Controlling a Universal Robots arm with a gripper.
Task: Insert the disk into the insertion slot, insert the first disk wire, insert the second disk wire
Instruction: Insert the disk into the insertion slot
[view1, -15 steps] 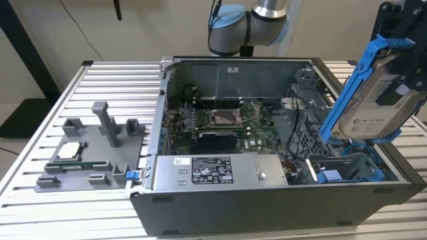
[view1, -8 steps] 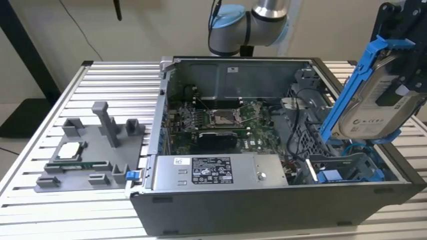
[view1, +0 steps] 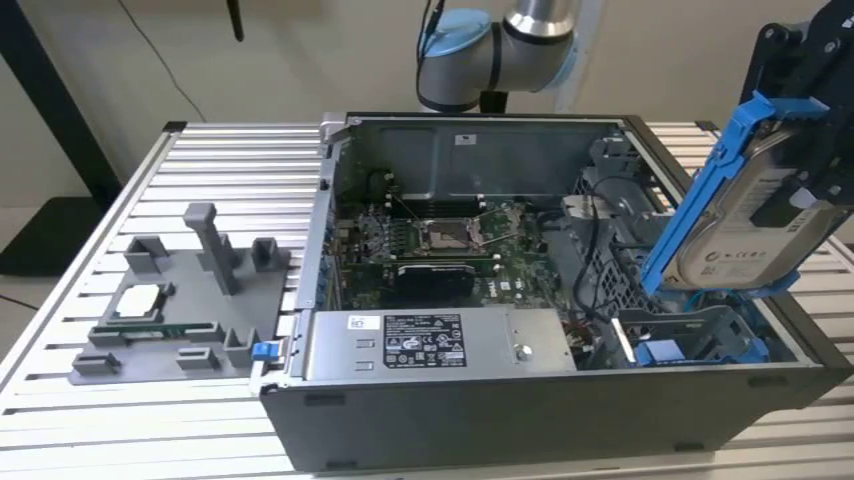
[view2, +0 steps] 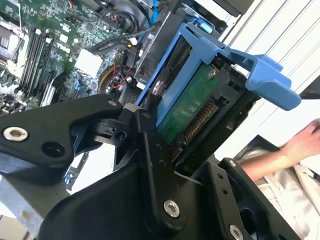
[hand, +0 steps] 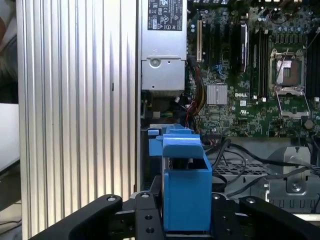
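While the gripper (hand: 182, 212) was clamped on the disk (view1: 741, 220) across its blue carrier (view1: 697, 195), the load hung tilted at the right of the exterior view. Its lower end sat just above the slot (view1: 694, 328) and was not yet inside it (whether the two touched I could not tell).

The likeliest trouble, to my eye, was that tilt. A carrier corner meeting the slot's sheet-metal rim or its blue fittings at an angle could jam, or twist the disk in the grip. Dark cables (view1: 607, 215) ran just beside the slot toward the frame's centre, and one could be pinched or snagged if the disk drifted that way. A hand (view2: 304, 141) appeared near the carrier's end in the second wrist view. A person that close was a hazard for any sideways swing.

Room was tight low down. The case (view1: 534, 425) wall closed in at the lower right, and the power supply (view1: 441, 345) stood on the slot's other side. Above the open case, and over the ribbed table (view1: 200, 160) at the exterior view's left, the space looked free.
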